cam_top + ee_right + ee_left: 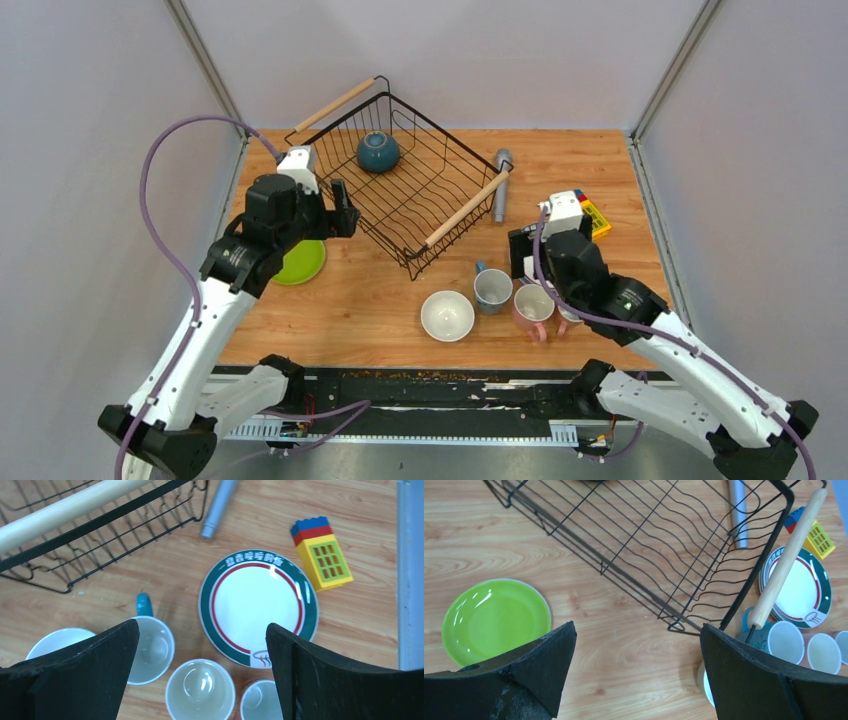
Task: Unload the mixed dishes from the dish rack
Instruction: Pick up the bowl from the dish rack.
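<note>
Teal glaze marks the one dish inside the large black wire dish rack (420, 195) with two pale wooden rod handles. It is a small round teal bowl (378, 151), resting on the wire floor in the rack's far corner. It seems to sit rim down with its foot ring up, though it is too small to be sure.

The other dishes in view lie outside the rack. The lime-green plate (494, 617) is off its left side. Off its near right side are a white bowl (447, 315), a blue-grey mug (492, 289), a pink mug (533, 307) and a white plate with a teal and red rim (257, 607).

The left gripper (636, 635) hovers beside the rack's left wall, jaws spread wide and holding nothing. The right gripper (202, 630) hangs above the mugs and the patterned plate, to the rack's near right, likewise wide and empty.

The teal bowl is likely stiff, fairly weighty for its size, slick and breakable, so a pinch on its curved flank could slide off. If it is inverted, the foot ring or a span across the body gives the surer hold. If it is upright, one finger inside the rim and one outside would serve. The rack's walls crowd the approach, so a straight descent from above suits best, followed by a gentle set-down.
</note>
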Available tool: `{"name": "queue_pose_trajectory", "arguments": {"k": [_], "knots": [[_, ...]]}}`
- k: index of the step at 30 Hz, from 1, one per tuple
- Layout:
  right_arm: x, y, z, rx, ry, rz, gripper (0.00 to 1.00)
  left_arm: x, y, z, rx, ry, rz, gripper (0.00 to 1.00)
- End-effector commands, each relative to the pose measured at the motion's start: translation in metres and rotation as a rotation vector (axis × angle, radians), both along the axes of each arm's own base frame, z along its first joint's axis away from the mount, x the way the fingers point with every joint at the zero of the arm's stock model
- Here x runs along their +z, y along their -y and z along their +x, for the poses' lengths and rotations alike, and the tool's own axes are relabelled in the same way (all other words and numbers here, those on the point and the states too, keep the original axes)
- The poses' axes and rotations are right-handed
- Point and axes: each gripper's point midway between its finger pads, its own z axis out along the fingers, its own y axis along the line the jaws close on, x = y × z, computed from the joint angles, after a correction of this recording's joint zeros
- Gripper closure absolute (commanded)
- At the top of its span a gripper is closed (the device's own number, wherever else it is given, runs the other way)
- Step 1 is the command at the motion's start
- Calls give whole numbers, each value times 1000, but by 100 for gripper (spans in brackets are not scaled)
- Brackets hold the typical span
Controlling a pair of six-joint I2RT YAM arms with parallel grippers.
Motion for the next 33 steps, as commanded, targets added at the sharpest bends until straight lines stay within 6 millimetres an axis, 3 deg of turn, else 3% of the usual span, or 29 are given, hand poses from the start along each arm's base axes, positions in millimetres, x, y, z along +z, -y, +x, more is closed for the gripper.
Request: {"name": "queue_pose_trajectory", "arguments": {"k": [1, 7, 12, 13, 14, 15, 16, 17, 18, 19, 20, 21, 22, 23, 25, 27, 33], "knots": [[11, 38, 6, -120, 54, 18, 0, 38, 20, 28, -37, 90, -65, 0], [25, 74, 13, -232, 142, 24, 0, 31, 27, 74, -76, 81, 87, 0], [35, 89, 17, -274, 212, 32, 0, 18, 34, 118, -125, 62, 236, 0], [36, 91, 16, -280, 224, 37, 0, 25, 36, 124, -130, 79, 250, 0], [36, 93, 16, -285, 234, 42, 0, 12, 36, 134, -145, 53, 298, 0], [35, 93, 15, -286, 244, 51, 0, 18, 36, 141, -156, 71, 325, 0], [33, 94, 14, -286, 251, 56, 0, 4, 37, 150, -165, 41, 358, 0], [30, 93, 14, -281, 254, 63, 0, 10, 38, 156, -177, 55, 386, 0], [29, 92, 13, -275, 260, 77, 0, -2, 39, 165, -183, 28, 412, 0], [27, 90, 12, -262, 262, 93, 0, 1, 39, 171, -192, 38, 439, 0], [26, 87, 12, -251, 267, 110, 0, -12, 39, 180, -194, 10, 467, 0], [26, 86, 11, -245, 271, 121, 0, -8, 39, 186, -201, 23, 494, 0], [26, 87, 11, -246, 277, 127, 0, -23, 39, 194, -206, -5, 525, 0], [27, 87, 11, -247, 284, 130, 0, -21, 38, 200, -218, 5, 558, 0], [27, 87, 10, -240, 293, 130, 0, -46, 38, 215, -244, -38, 624, 0], [25, 86, 11, -231, 295, 129, 0, -58, 36, 227, -254, -44, 685, 0], [20, 82, 13, -210, 285, 116, 0, -78, 34, 260, -275, 13, 892, 0]]}}
